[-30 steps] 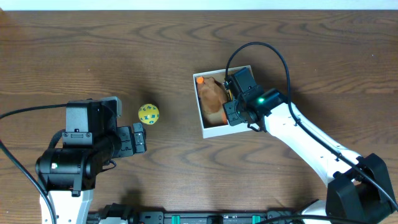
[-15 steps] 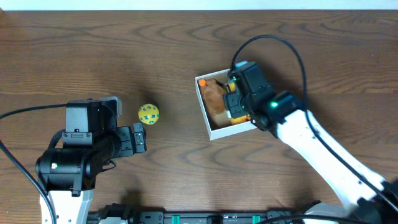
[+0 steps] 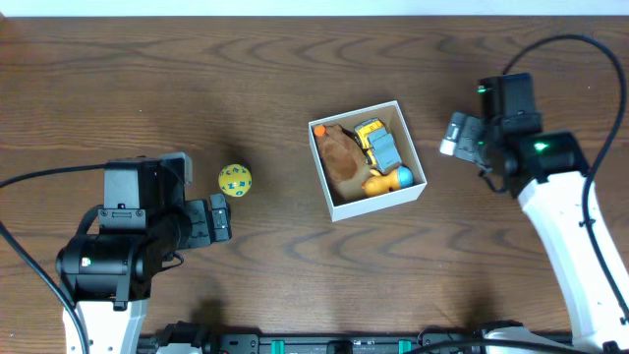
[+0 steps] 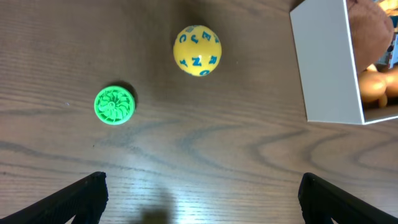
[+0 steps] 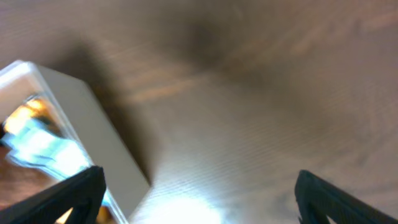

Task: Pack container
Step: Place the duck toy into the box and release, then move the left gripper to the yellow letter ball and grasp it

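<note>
Table (image 3: 295,59): dark brown wood grain; it carries everything here.
Container (image 3: 378,205): a square, shallow box with white outer walls. It sits near the middle of the table, a little toward the right edge, and is turned slightly out of line with the table's edges.
Container contents: a brown plush toy (image 3: 339,157) fills the left part. A small orange ball (image 3: 317,128) lies in the far left corner. A yellow and grey toy car (image 3: 376,144) lies along the right part. An orange piece (image 3: 375,184) and a small blue ball (image 3: 403,177) touch each other in the near right corner.
Yellow ball (image 3: 235,180): it has blue-green markings and rests on bare wood left of the container, well apart from it.
Green disc (image 4: 114,104): flat and ridged, it lies on the table near the yellow ball. Only the left wrist view shows it.
Left gripper (image 4: 202,199): it hovers over the table on the near left side, just beside the yellow ball. Its jaws are spread wide with nothing between them.
Right gripper (image 5: 199,193): it is off to the right of the container and apart from its wall. Its fingers stand wide with only bare wood between them. This view is blurred.
</note>
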{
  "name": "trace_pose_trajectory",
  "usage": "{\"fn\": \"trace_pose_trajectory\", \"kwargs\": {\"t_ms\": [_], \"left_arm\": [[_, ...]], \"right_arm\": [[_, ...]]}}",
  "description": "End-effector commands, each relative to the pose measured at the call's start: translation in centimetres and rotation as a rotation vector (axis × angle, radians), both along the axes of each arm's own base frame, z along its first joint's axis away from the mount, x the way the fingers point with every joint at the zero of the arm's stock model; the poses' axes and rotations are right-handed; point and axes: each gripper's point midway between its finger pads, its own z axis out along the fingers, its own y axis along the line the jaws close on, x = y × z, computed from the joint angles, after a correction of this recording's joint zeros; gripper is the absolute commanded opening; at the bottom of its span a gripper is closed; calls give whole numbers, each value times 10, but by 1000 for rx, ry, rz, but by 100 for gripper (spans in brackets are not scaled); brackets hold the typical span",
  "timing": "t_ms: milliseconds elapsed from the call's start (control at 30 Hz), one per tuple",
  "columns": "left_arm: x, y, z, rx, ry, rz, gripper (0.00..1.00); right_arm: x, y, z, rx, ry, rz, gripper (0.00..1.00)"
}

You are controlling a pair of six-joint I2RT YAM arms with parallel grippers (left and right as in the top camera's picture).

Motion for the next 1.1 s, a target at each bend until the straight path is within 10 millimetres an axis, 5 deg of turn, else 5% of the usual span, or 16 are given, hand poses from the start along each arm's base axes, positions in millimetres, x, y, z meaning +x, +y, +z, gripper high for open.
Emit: {"fn": "trace_pose_trajectory", "kwargs": {"t_ms": [0,267,533,1067], "left_arm": [[9,1,-2,-24,26,57,98],[59,-6,-50,-16,160,50,98],[108,-15,-92,24,213,11,98],[128,-5,-163,103,336,22,98]], "right_arm": [[-12,-16,-26,85,97,-65,99],[-37,-43,-71,73,279,-99,99],[-40,-42,-77,85,309,-95,99],[-39,-42,-77,76,309,-67,99]]}}
